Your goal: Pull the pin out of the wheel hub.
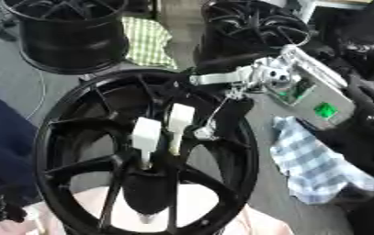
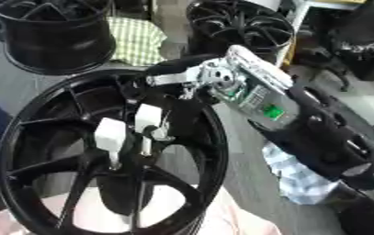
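Note:
A big black wheel hub (image 1: 49, 119) fills the left and middle of the left eye view, its spokes meeting at a dark centre (image 1: 147, 193). Two white blocks (image 1: 147, 134) (image 1: 180, 116) stand over the centre, each on a thin pale stem running down toward it. I cannot tell which of them is the pin. My right arm comes in from the upper right with a silver wrist (image 1: 262, 75). My right hand (image 1: 231, 108) reaches over the rim beside the white blocks, black against the black wheel. My left hand shows partly at the lower left corner.
Two more black wheels stand at the back (image 1: 73, 32) (image 1: 254, 25), with a green checked cloth (image 1: 145, 39) between them. A blue checked cloth (image 1: 318, 160) lies right of the hub. A dark blue sleeve (image 1: 1, 133) shows at the left edge.

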Controlling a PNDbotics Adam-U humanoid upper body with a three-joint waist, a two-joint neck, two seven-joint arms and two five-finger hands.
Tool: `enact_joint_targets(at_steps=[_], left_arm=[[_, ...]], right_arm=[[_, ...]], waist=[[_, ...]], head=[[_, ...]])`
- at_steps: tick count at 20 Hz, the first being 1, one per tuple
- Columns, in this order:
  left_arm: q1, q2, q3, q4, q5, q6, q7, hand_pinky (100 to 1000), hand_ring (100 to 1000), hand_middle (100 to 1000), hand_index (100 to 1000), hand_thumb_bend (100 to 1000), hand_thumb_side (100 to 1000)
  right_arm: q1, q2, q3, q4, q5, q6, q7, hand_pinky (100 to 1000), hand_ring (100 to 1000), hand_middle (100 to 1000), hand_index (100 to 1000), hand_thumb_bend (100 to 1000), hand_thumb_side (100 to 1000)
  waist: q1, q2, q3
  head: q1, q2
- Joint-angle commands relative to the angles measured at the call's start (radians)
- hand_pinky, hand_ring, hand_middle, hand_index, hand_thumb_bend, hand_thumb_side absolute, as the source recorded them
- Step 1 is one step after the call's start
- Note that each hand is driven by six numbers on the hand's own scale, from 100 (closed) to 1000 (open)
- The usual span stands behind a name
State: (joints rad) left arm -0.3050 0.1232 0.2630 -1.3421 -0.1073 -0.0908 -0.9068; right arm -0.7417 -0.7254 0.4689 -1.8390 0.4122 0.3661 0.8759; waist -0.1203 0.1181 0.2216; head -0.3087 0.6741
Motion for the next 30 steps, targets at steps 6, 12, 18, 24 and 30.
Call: enact_joint_targets(at_steps=[6, 12, 18, 24, 30], left_arm=[[-0.015, 0.002, -0.005, -0.026, 0.005, 0.009, 0.0, 653, 623, 624, 871, 100, 949], [-0.015, -0.002, -0.006, -0.028, 0.004, 0.012, 0.0, 652, 621, 621, 872, 100, 948], [-0.015, -0.004, -0.007, -0.031, 0.003, 0.014, 0.0, 651, 620, 620, 873, 100, 948], [-0.015, -0.005, -0.007, -0.033, 0.003, 0.015, 0.0, 650, 620, 619, 873, 100, 946], [-0.014, -0.005, -0.006, -0.034, 0.002, 0.013, 0.0, 649, 620, 619, 873, 100, 943]], right_arm=[[-0.015, -0.001, -0.007, 0.052, 0.014, 0.028, 0.031, 901, 946, 935, 983, 237, 303], [-0.015, 0.011, -0.005, 0.091, 0.021, 0.032, 0.031, 892, 937, 927, 983, 229, 347], [-0.013, 0.023, -0.005, 0.135, 0.035, 0.037, 0.031, 885, 927, 916, 980, 225, 390], [-0.01, 0.034, -0.002, 0.169, 0.05, 0.038, 0.031, 859, 889, 890, 969, 229, 410], [-0.009, 0.042, 0.0, 0.187, 0.067, 0.053, 0.031, 825, 830, 821, 942, 241, 435]], waist=[[0.006, -0.007, 0.003], [0.006, -0.008, 0.005], [0.006, -0.008, 0.006], [0.006, -0.008, 0.007], [0.006, -0.008, 0.006]], head=[[-0.008, -0.017], [-0.009, -0.018], [-0.011, -0.019], [-0.009, -0.019], [-0.008, -0.019]])
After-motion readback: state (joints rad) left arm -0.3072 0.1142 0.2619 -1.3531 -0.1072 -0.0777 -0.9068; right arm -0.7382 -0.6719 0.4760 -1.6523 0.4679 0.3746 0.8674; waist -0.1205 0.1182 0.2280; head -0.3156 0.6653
